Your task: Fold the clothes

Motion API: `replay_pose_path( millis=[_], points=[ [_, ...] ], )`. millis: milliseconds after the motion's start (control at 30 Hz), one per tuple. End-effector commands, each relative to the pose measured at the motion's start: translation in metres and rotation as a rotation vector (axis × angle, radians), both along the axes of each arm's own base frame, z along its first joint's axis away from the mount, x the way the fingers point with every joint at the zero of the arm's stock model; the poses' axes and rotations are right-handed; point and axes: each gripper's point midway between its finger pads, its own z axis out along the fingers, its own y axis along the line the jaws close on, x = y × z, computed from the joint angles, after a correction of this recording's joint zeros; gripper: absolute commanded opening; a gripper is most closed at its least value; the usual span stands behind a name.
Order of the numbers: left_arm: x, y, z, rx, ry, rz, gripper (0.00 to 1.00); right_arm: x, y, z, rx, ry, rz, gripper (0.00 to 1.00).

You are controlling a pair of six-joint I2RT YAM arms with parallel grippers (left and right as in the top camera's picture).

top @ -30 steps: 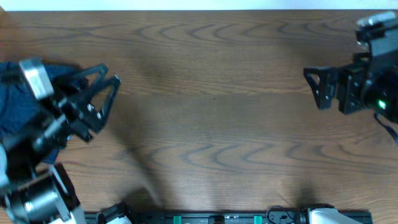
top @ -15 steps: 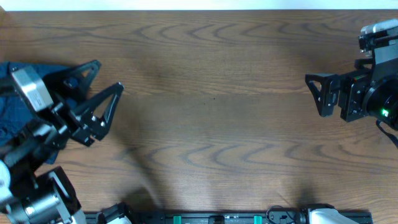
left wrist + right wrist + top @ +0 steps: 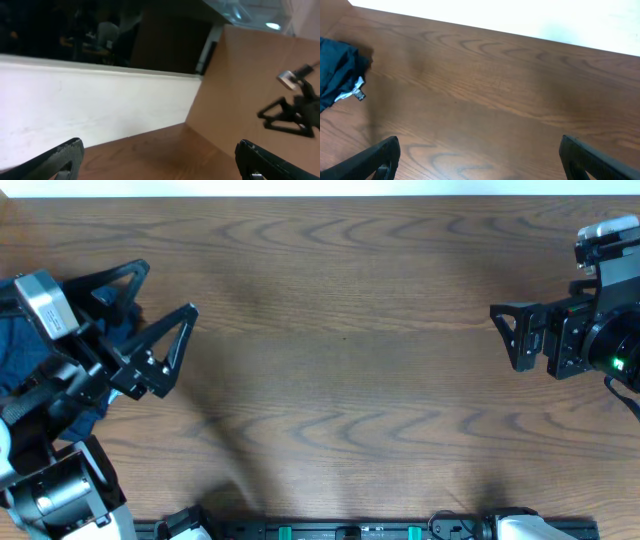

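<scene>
The clothes (image 3: 18, 348) are a bunched pile of dark navy fabric at the table's far left edge, partly hidden under my left arm. The right wrist view shows the clothes (image 3: 337, 65) at its left edge, with small white and black tags on them. My left gripper (image 3: 163, 292) is wide open just right of the pile, pointing towards the table's middle and holding nothing. Its wrist view shows the white wall and a strip of bare wood between the left gripper's (image 3: 160, 162) fingers. My right gripper (image 3: 503, 336) hovers open at the far right, facing left, with bare table between the right gripper's (image 3: 480, 160) fingers.
The brown wooden table (image 3: 340, 380) lies between the two arms. A white wall (image 3: 90, 115) runs along its far edge. The arms' bases and a dark rail (image 3: 360, 530) line the near edge.
My left gripper has opened from half-way to fully wide, and its fingers have swung slightly up and away from the pile. The right arm has barely shifted.
</scene>
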Motion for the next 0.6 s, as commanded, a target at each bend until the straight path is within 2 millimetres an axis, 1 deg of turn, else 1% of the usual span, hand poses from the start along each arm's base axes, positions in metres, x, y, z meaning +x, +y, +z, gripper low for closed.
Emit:
replay_pose_path(
  millis=[0,133,200,267,367,433,467,533,567],
  points=[
    [0.019,0.026,-0.004,-0.05,0.037,0.122,0.98,0.0,-0.001,0.001,0.002,-0.001,-0.003,0.99],
    [0.041,0.071,-0.021,-0.196,0.157,0.368,0.98,0.0,-0.001,0.001,0.002,-0.001,-0.003,0.99],
    [0.049,0.096,-0.037,-0.266,0.231,0.514,0.98,0.0,-0.001,0.001,0.002,-0.001,-0.003,0.99],
    [0.052,0.119,-0.058,-0.314,0.309,0.658,0.98,0.0,-0.001,0.001,0.002,-0.001,-0.003,0.99],
    [0.049,0.145,-0.09,-0.306,0.411,0.831,0.98,0.0,-0.001,0.001,0.002,-0.001,-0.003,0.99],
    [0.04,0.164,-0.116,-0.267,0.494,0.968,0.98,0.0,-0.001,0.001,0.002,-0.001,-0.003,0.99],
    [0.034,0.172,-0.128,-0.22,0.532,1.035,0.98,0.0,-0.001,0.001,0.002,-0.001,-0.003,0.99],
    [0.024,0.183,-0.146,-0.102,0.582,1.124,0.98,0.0,-0.001,0.001,0.002,-0.001,-0.003,0.99],
    [0.022,0.184,-0.149,-0.055,0.591,1.14,0.98,0.0,-0.001,0.001,0.002,-0.001,-0.003,0.99]
  ],
)
